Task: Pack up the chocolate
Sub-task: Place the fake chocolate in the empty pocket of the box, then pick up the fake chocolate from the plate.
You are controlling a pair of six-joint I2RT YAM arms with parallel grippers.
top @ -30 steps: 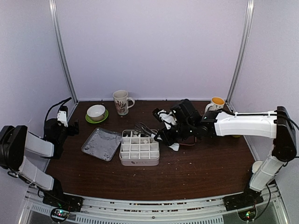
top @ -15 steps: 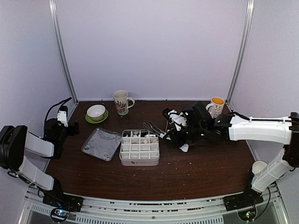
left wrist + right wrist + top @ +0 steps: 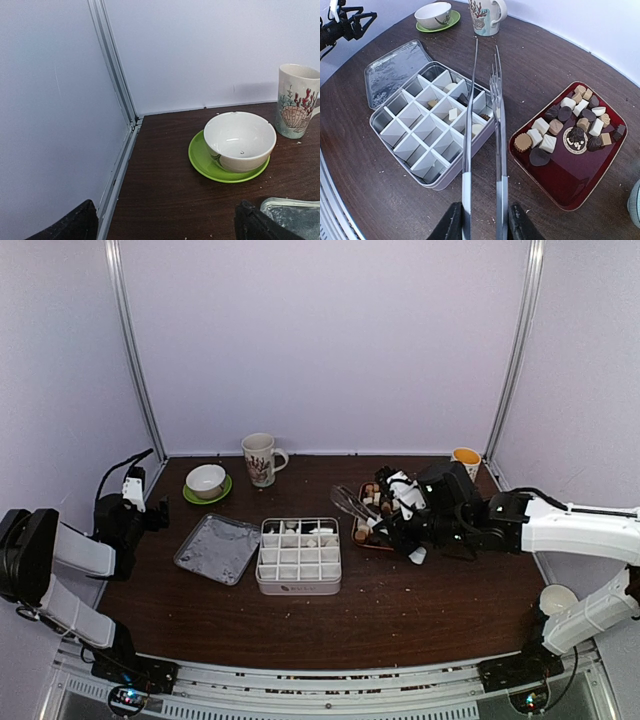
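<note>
The chocolate point(image 3: 570, 125), small dark, tan and white pieces, lies on a dark red tray point(image 3: 580, 185), seen at the centre right of the table as the red tray point(image 3: 362, 537). A few pieces point(image 3: 452, 114) sit in far compartments of the white divided box point(image 3: 415, 150), which in the top view is the white box point(image 3: 298, 580). My right gripper point(image 3: 482, 220) is shut on metal tongs point(image 3: 497, 125), whose open, empty tips hang over the gap between box and tray. My left gripper point(image 3: 165, 225) stands open and empty at the far left.
The box's metal lid point(image 3: 217, 547) lies left of the box. A white bowl point(image 3: 240, 140) on a green saucer point(image 3: 200, 160) and a shell-patterned mug point(image 3: 297, 100) stand at the back left. An orange-lined cup point(image 3: 465, 460) stands at the back right, behind my right arm.
My right arm has drawn back to the right with the tongs, from over the box's far corner to beside the red tray, which now shows. The left arm has not moved.
</note>
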